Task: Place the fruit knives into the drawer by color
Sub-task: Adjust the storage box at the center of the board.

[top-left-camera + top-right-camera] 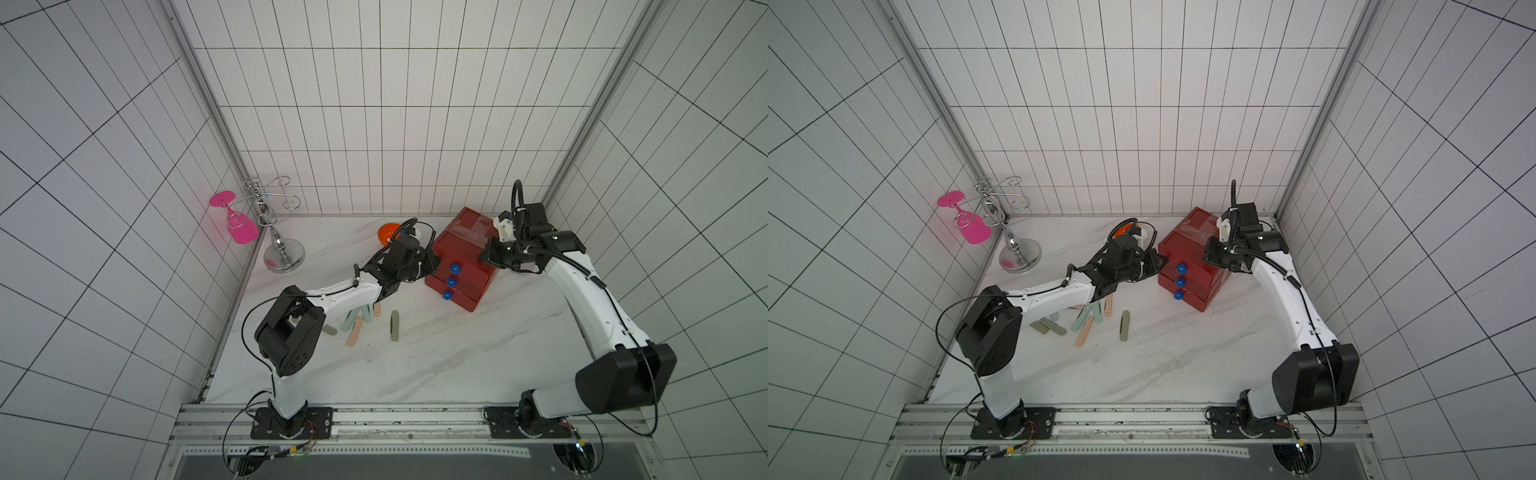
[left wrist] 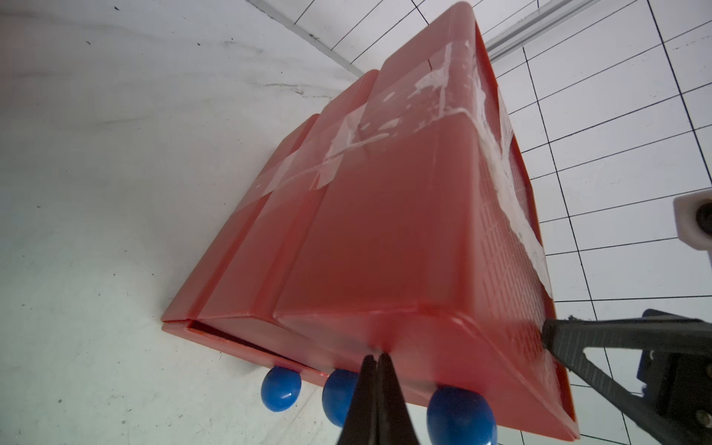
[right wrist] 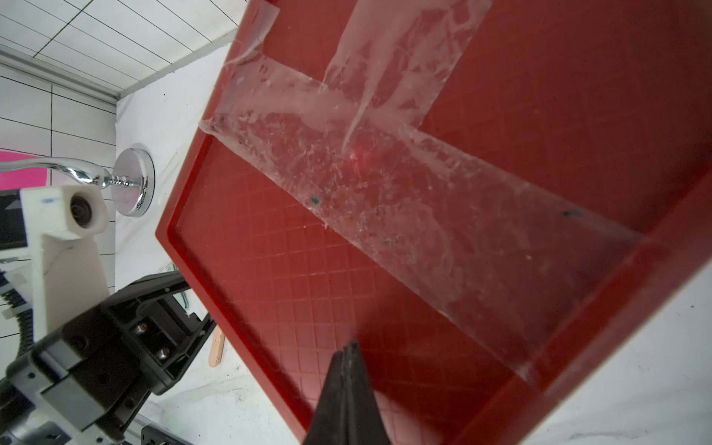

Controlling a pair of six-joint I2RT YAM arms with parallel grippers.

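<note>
Both arms are at the red drawer chest [image 1: 465,253] at the back of the surface [image 1: 436,365]. The right fingers [image 3: 339,389] are clenched on nothing with their tip on its taped top, I'd guess to steady it, and the left fingers [image 2: 368,389], also clamped empty, nose against the front edge to the left of the blue knobs [image 2: 281,389]. The fruit knives [image 1: 356,331] lie loose out front, several under the left forearm [image 1: 345,291], so I can't count them or see inside any drawer.
</note>
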